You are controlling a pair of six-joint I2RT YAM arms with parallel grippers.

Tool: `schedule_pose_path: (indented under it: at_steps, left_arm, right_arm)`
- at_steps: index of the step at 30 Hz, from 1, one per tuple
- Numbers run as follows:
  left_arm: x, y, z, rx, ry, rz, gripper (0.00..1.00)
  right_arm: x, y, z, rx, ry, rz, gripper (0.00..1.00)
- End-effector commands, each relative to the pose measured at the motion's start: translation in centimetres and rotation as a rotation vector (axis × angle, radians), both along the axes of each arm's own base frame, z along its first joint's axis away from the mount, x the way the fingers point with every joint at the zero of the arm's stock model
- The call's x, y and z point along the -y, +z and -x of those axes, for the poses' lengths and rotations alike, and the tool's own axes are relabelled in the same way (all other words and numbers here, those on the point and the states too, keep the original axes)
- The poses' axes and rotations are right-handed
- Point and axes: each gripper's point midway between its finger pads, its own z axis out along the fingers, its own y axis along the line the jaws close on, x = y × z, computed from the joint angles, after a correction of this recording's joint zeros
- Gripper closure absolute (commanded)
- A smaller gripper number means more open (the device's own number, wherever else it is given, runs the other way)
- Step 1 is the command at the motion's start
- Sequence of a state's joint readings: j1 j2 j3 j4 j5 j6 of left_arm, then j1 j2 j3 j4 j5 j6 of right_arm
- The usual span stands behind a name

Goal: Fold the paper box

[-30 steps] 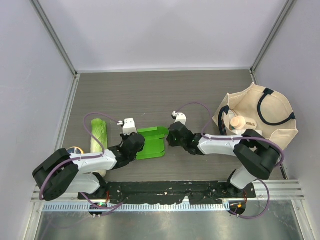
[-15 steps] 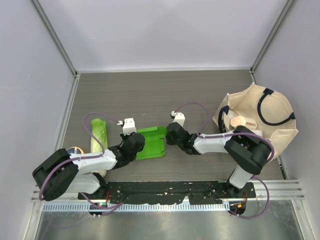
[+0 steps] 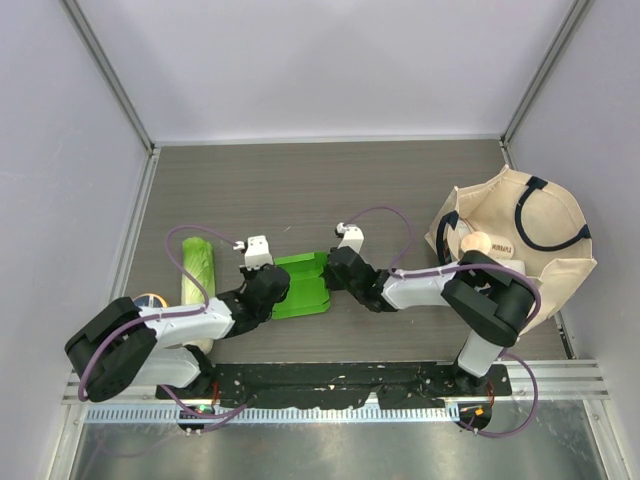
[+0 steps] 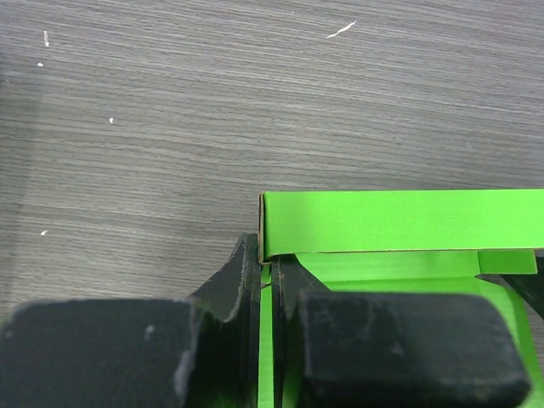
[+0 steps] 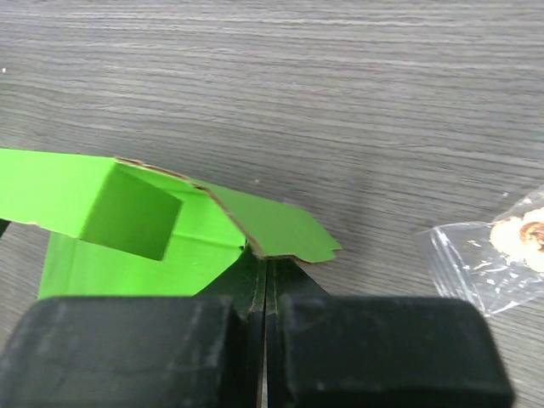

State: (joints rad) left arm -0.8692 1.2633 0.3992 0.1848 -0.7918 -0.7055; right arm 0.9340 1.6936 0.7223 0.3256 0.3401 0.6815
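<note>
The paper box (image 3: 302, 288) is bright green cardboard, partly raised, lying on the table between the two arms. My left gripper (image 3: 282, 286) is shut on its left wall; in the left wrist view the thin green wall (image 4: 270, 340) runs between the two fingers, with the far wall (image 4: 399, 219) standing upright beyond. My right gripper (image 3: 331, 271) is at the box's right side, shut with nothing between its fingers. In the right wrist view a green flap (image 5: 280, 228) rests over the closed tips (image 5: 265, 265), and an upright panel (image 5: 127, 212) stands to the left.
A long pale cabbage (image 3: 197, 270) lies left of the left arm. A beige tote bag (image 3: 520, 235) stands open at the right. A clear packet with a snack (image 5: 501, 255) lies right of the right gripper. Grey walls enclose the table on three sides.
The right gripper has moved left against the box's right side, pushing its right flap inward. The left gripper has kept its hold and place.
</note>
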Motion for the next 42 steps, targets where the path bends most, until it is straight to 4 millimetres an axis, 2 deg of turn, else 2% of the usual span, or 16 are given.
schedule_pose_path:
  at_steps: [1,8,16,21,25,26,28,29,31,33,36,38,40,42]
  left_arm:
    - [0.6,0.7,-0.6,0.013,0.013,0.026,1.00]
    - [0.8,1.0,-0.7,0.016,0.008,0.031,1.00]
    - [0.8,0.6,-0.5,0.007,0.007,0.039,1.00]
    - [0.7,0.5,-0.4,0.005,0.004,0.032,1.00]
    - [0.4,0.7,-0.5,0.012,-0.004,-0.002,1.00]
    - [0.3,0.8,-0.5,0.014,-0.009,-0.010,1.00]
    - [0.2,1.1,-0.5,0.020,-0.019,-0.027,1.00]
    - [0.1,1.2,-0.5,0.026,-0.019,-0.029,1.00]
    - [0.0,1.4,-0.5,0.033,-0.029,-0.044,1.00]
    - [0.1,1.8,-0.5,0.043,-0.039,-0.046,1.00]
    - [0.1,2.2,-0.6,0.059,-0.046,-0.050,1.00]
    - [0.0,2.1,-0.6,0.059,-0.052,-0.058,1.00]
    - [0.1,2.1,-0.6,0.056,-0.056,-0.062,1.00]
    - [0.2,2.0,-0.6,0.057,-0.061,-0.059,1.00]
  right_arm:
    - [-2.8,3.0,-1.1,0.077,0.042,-0.045,1.00]
    - [-3.6,2.4,-0.9,0.066,0.071,-0.058,1.00]
    - [-4.1,-0.7,-0.3,0.008,0.106,-0.041,1.00]
    - [-2.8,-1.9,0.6,-0.032,0.098,0.000,1.00]
    - [-1.9,1.5,1.7,-0.064,0.176,0.091,0.96]
    - [-0.8,2.7,2.4,-0.100,0.189,0.162,0.92]
    - [0.5,3.7,3.4,-0.109,0.249,0.224,0.86]
    - [1.9,4.8,4.1,-0.119,0.260,0.259,0.76]
    - [2.9,5.7,5.0,-0.108,0.365,0.316,0.73]
    - [3.8,7.5,5.2,-0.086,0.416,0.368,0.66]
    - [4.3,9.4,3.6,-0.023,0.437,0.438,0.58]
    - [3.6,10.4,2.7,0.005,0.488,0.437,0.54]
    - [3.2,9.9,1.9,0.003,0.506,0.461,0.53]
    - [3.2,10.3,0.6,0.015,0.507,0.483,0.53]
